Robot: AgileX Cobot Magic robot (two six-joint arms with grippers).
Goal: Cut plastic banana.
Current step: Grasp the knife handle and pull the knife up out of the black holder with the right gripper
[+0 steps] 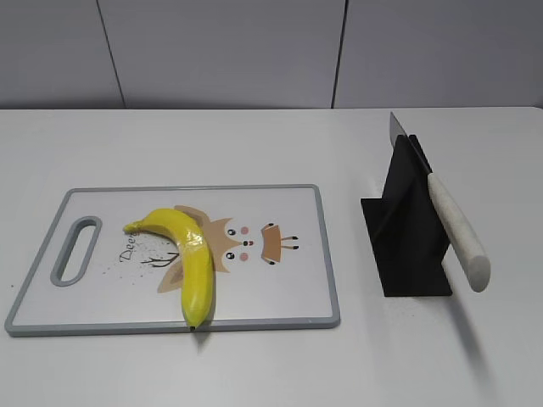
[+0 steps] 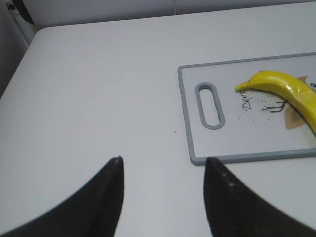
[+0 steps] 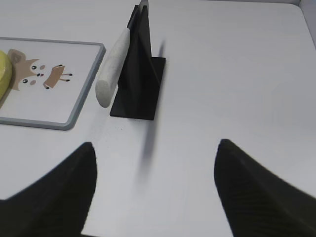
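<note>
The yellow plastic banana (image 1: pixel 191 254) lies on the grey-rimmed white cutting board (image 1: pixel 288 322), its dark tip at the board's front edge. It also shows in the left wrist view (image 2: pixel 286 89) and partly in the right wrist view (image 3: pixel 3 74). A knife with a white handle (image 1: pixel 458 233) rests tilted in a black stand (image 1: pixel 407 229), right of the board. My left gripper (image 2: pixel 163 160) is open and empty over bare table near the board's handle corner. My right gripper (image 3: pixel 155 145) is open and empty, in front of the stand (image 3: pixel 140 74). Neither gripper shows in the exterior view.
The cutting board (image 2: pixel 197 158) has a slot handle (image 2: pixel 210 105) at its left end and a cartoon deer print. The white table runs back to a grey wall. The knife handle (image 3: pixel 111 69) juts out toward the front.
</note>
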